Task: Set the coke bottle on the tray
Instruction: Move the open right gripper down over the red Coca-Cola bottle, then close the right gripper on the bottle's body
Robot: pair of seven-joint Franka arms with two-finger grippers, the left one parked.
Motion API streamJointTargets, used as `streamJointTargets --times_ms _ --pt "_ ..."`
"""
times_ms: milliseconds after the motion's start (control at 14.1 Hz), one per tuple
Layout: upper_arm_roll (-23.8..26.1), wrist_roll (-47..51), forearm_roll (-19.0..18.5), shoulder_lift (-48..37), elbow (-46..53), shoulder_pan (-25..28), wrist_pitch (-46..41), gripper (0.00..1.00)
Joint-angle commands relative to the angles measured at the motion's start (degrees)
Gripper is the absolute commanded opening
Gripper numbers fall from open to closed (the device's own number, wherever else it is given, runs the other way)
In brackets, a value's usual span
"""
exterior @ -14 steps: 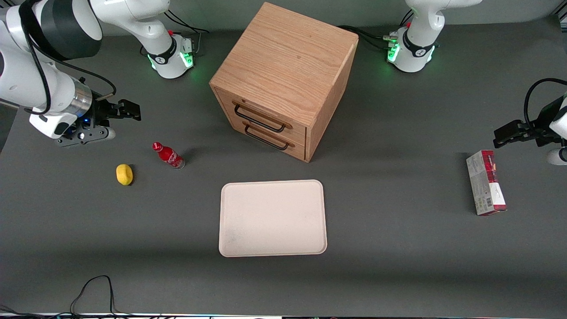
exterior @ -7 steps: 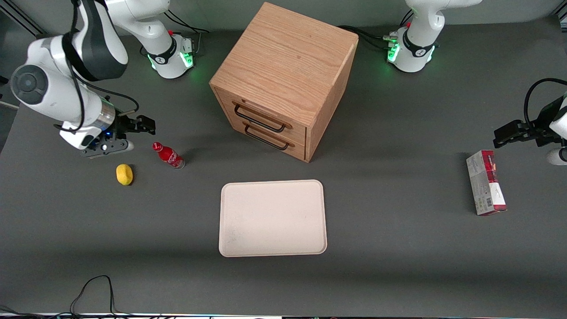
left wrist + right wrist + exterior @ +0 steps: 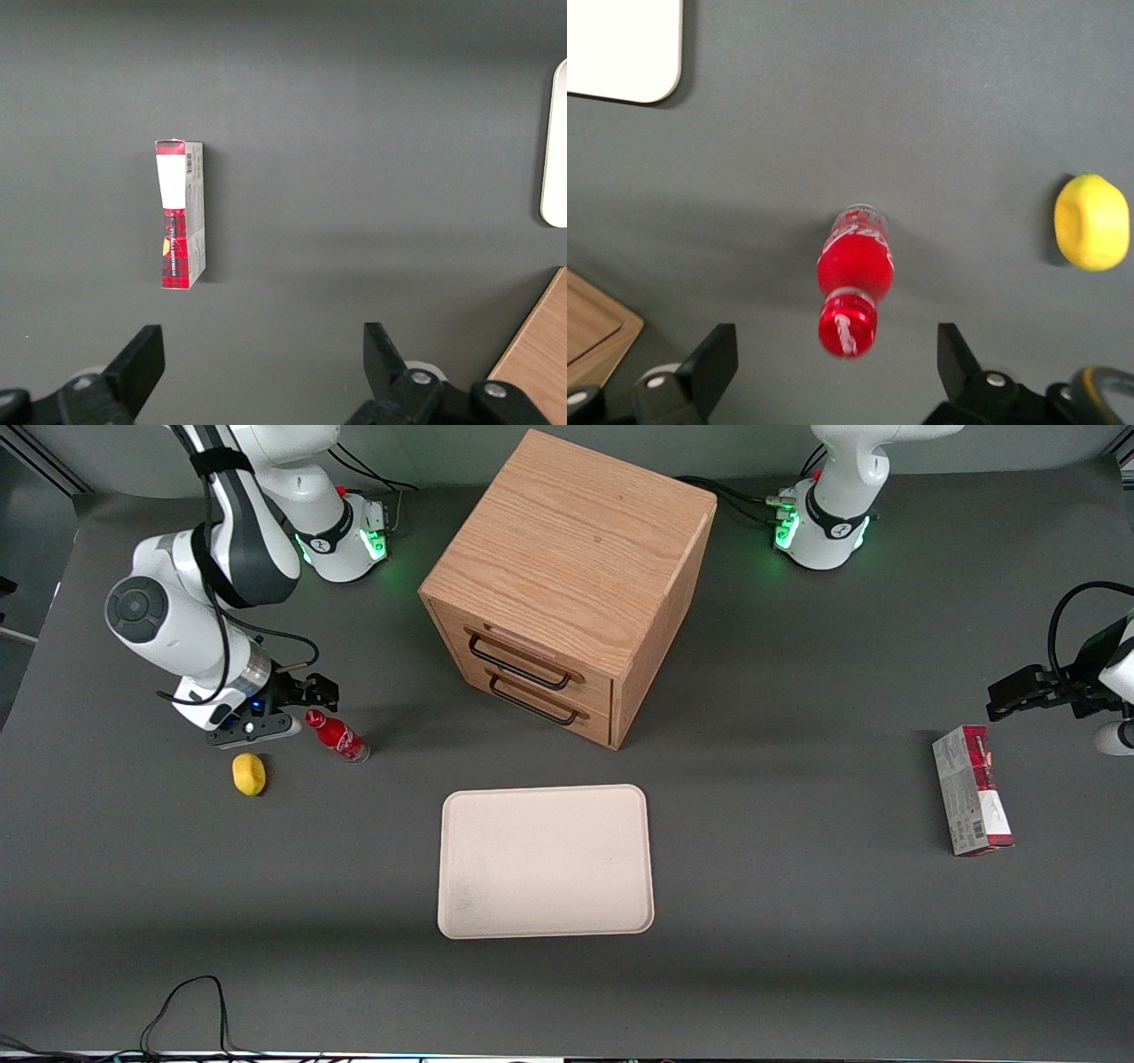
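Front view first: the small red coke bottle with a red cap and clear base (image 3: pixel 337 735) stands on the dark grey table top (image 3: pixel 797 921), toward the working arm's end, with a yellow lemon-shaped lump (image 3: pixel 249 773) close by and a bit nearer the camera. The black two-finger gripper (image 3: pixel 312 691) hovers right above the bottle's cap, not touching it as far as I can tell. The flat cream rectangular tray with rounded corners (image 3: pixel 546 861) sits bare, nearer the camera than the wooden two-drawer cabinet (image 3: pixel 567 584), well apart from the bottle. Right wrist view: the fingers (image 3: pixel 713 365) are spread wide with the bottle (image 3: pixel 852 292) pretty much centred between them, so the lineup looks good. My take on doing this well: come straight down, pinch the body below the cap rather than the cap itself since it's narrow and tippy, and close gently. Left wrist view just shows a red-and-white carton (image 3: pixel 181 214) lying flat, irrelevant here.
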Motion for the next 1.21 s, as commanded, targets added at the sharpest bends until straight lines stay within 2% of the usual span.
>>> streamJointTargets --times_ms 0,639,710,781,852,923,994,1135 --pt "-0.2 -0.7 0.2 2.2 -0.7 0.3 3.7 1.00" --pt "-0.2 -0.7 0.2 3.0 -0.8 0.3 4.3 1.00" --pt "-0.2 -0.8 0.2 3.0 -0.8 0.3 4.3 0.96" --pt "-0.2 -0.8 0.2 3.0 -0.8 0.3 4.3 0.79" --pt "-0.2 -0.8 0.2 3.0 -0.8 0.3 4.2 0.46" --pt "-0.2 -0.8 0.1 2.9 -0.8 0.3 4.0 0.09" --pt "-0.2 -0.8 0.2 2.9 -0.8 0.3 3.9 0.00" --pt "-0.2 -0.8 0.2 2.8 -0.8 0.3 3.8 0.00"
